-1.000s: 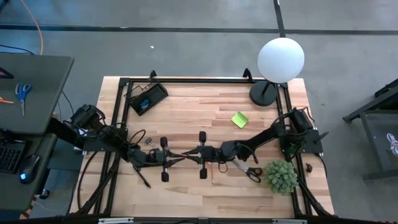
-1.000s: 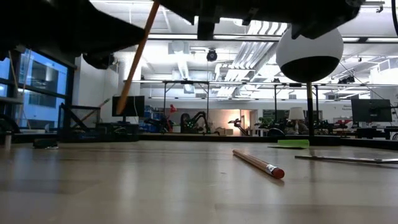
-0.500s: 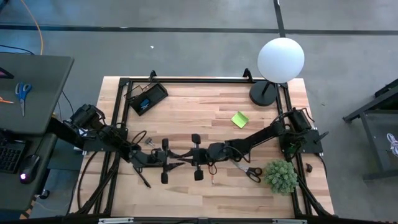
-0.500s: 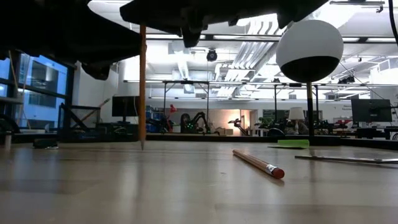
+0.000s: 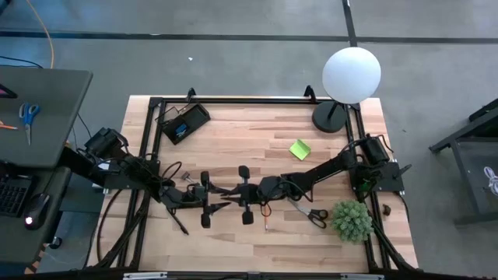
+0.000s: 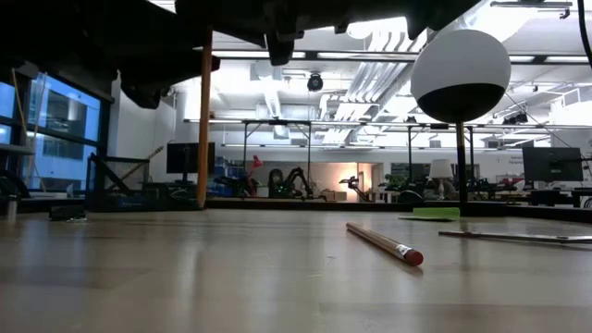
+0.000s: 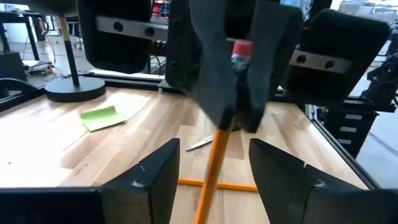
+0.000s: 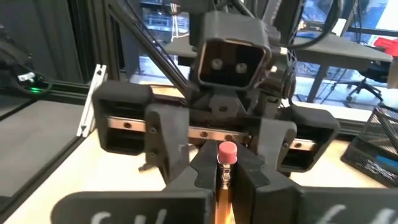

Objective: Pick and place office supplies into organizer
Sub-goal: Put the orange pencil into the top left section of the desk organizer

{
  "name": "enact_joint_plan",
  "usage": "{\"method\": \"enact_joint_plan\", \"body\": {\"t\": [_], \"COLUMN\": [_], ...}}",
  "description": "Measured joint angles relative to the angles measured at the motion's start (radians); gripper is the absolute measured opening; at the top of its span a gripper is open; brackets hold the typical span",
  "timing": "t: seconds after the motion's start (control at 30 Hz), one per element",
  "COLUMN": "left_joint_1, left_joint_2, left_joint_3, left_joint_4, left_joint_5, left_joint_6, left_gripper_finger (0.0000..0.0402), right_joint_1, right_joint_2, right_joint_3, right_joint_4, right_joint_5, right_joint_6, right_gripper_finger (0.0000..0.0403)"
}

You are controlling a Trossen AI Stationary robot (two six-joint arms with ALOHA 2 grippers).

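Both arms meet mid-table. The right gripper [image 8: 225, 186] is clamped on a pencil [image 6: 203, 120] just under its pink eraser, holding it upright above the wood. The left gripper [image 7: 214, 177] faces it, fingers spread either side of the pencil, not gripping. The organizer [image 5: 184, 123] sits at the far-left corner.

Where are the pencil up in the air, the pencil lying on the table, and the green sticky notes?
Held pencil [image 6: 203, 120]: low view, mid-shaft.
Lying pencil [image 6: 381, 241]: low view, middle of its wooden shaft.
Sticky-note pad [image 5: 299, 148]: high view, centre of its top sheet.
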Motion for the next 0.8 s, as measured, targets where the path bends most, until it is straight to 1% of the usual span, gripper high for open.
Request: {"method": "enact_joint_plan", "body": {"t": [0.13, 0.27, 0.4, 0.5, 0.53, 0.6, 0.7, 0.8], "left_joint_1": [0.0, 0.012, 0.05, 0.074, 0.078, 0.08, 0.077, 0.078], "left_joint_2": [0.0, 0.0, 0.0, 0.0, 0.001, 0.001, 0.002, 0.002], "left_joint_3": [0.0, 0.0, 0.0, 0.0, 0.0, 0.0, 0.0, 0.0], "left_joint_4": [-0.001, -0.002, -0.007, -0.032, -0.037, -0.042, -0.043, -0.036], "left_joint_5": [-0.012, -0.022, 0.077, 0.125, 0.132, 0.131, 0.113, 0.109], "left_joint_6": [0.0, 0.004, -0.003, -0.018, -0.017, -0.017, -0.027, -0.035], "left_gripper_finger": [0.0154, 0.0121, 0.0075, 0.0025, 0.0015, 0.0015, 0.0022, 0.0008], "right_joint_1": [-0.001, -0.001, -0.001, -0.002, -0.002, -0.003, -0.004, -0.006], "right_joint_2": [0.0, 0.0, -0.002, -0.002, -0.002, -0.002, -0.004, -0.004], "right_joint_3": [0.0, 0.0, 0.0, 0.0, 0.0, 0.0, 0.0, 0.0], "right_joint_4": [0.009, 0.019, 0.027, 0.018, 0.012, -0.003, -0.025, -0.047], "right_joint_5": [-0.014, -0.019, -0.022, -0.017, -0.015, 0.005, 0.036, 0.037], "right_joint_6": [0.0, 0.001, 0.001, 0.005, 0.01, 0.013, 0.002, 0.007], "right_gripper_finger": [0.0005, 0.0009, 0.0013, 0.0008, 0.0008, 0.0011, 0.0032, 0.0058]}}
